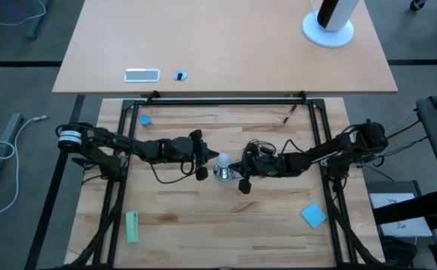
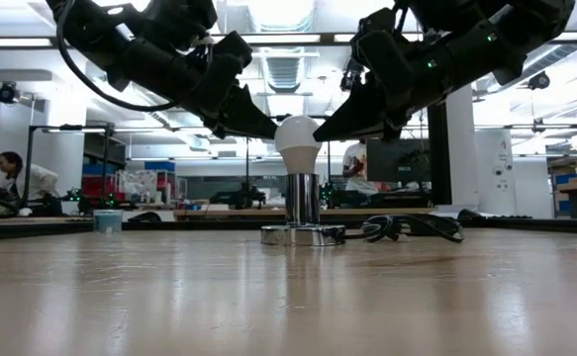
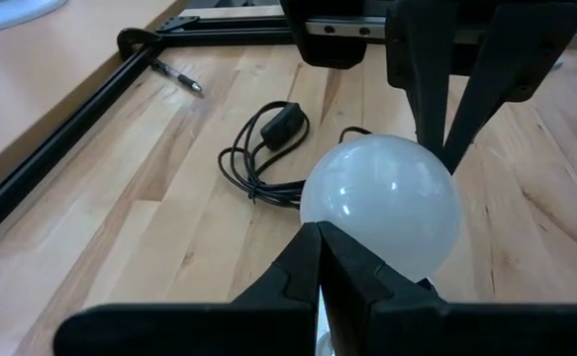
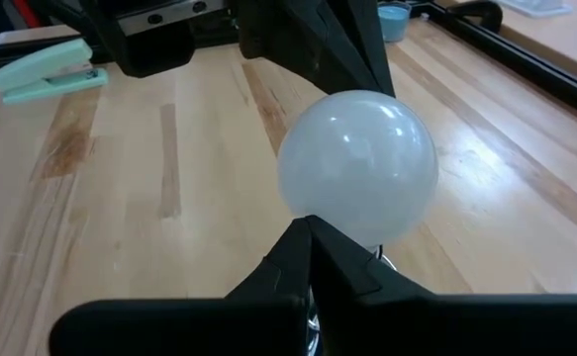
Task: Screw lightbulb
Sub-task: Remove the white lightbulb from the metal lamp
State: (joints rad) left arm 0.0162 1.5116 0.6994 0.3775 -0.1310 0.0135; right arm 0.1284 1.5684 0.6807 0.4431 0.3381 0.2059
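The lightbulb point(image 2: 298, 135) sits in its socket point(image 2: 303, 206) (upright), both grippers' fingers closed beside it.

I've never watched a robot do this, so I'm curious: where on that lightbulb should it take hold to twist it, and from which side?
Probably the rounded glass head of the lightbulb, from the sides at its widest. It stands upright in the silver socket, so only the head is free. The left gripper and right gripper sit on opposite sides of it, fingers shut to points. One would likely need to open around the head.
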